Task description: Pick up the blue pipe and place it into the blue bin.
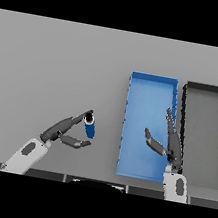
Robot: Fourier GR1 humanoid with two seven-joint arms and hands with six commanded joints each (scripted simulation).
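The blue pipe (90, 126) is a short upright cylinder with a dark open top, standing on the grey table left of the blue bin (122, 159). My left hand (61, 131) reaches in from the lower left. Its fingers touch the pipe's top rim and its thumb lies low beside the pipe, not closed round it. My right hand (169, 144) hovers over the right side of the blue bin, fingers straight and thumb spread, holding nothing.
A dark grey bin (185, 94) stands directly right of the blue bin, their walls nearly touching. Grey table surface (52, 65) stretches across the left and far side.
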